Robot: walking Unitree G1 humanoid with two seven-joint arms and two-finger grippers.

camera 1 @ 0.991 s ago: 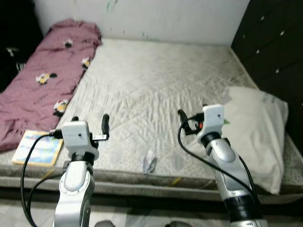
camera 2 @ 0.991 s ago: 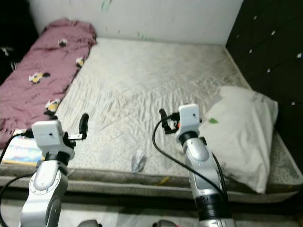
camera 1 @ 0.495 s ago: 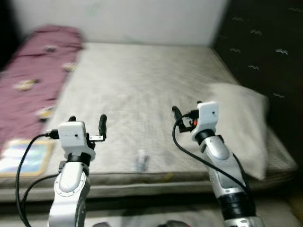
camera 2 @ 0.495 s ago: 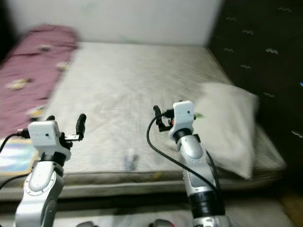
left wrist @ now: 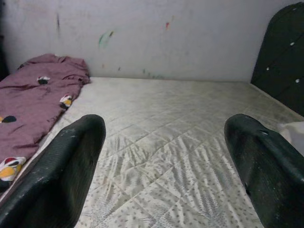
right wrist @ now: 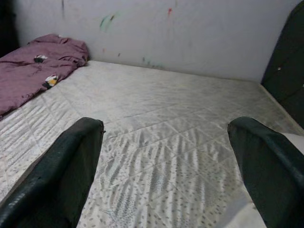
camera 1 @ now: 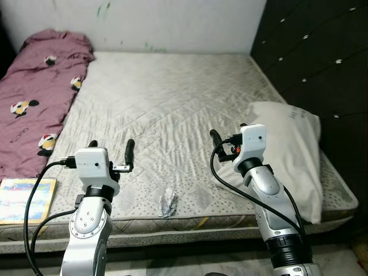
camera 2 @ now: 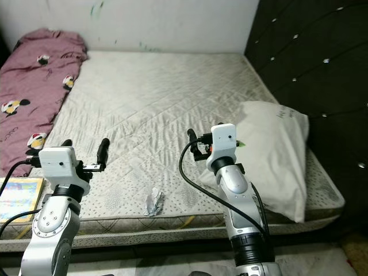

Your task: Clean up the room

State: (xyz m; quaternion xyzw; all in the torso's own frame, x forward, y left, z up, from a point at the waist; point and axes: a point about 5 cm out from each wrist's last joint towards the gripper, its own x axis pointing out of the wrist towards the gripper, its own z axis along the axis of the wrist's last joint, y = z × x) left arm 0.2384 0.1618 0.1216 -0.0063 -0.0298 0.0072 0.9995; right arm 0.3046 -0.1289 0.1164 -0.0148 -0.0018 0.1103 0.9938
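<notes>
A small crumpled white wrapper [camera 1: 167, 202] lies on the bare grey mattress [camera 1: 172, 98] near its front edge, between my two arms. My left gripper [camera 1: 111, 148] is raised over the front of the bed, left of the wrapper, open and empty. My right gripper [camera 1: 229, 133] hangs to the wrapper's right, close to a white pillow [camera 1: 293, 155], also open and empty. In the left wrist view both fingers [left wrist: 61, 171] stand wide apart above the quilted mattress. The right wrist view has its fingers [right wrist: 266, 166] spread the same way.
A maroon blanket [camera 1: 34, 86] with cartoon patches lies along the bed's left side. A colourful book [camera 1: 23, 198] rests at the front left corner. A dark tufted headboard [camera 1: 310, 52] rises on the right, a marked white wall [camera 1: 172, 23] behind.
The camera swung, blurred half a second ago, so the bed sits differently in the picture. Both arms keep their raised pose and nothing on the bed has moved.
</notes>
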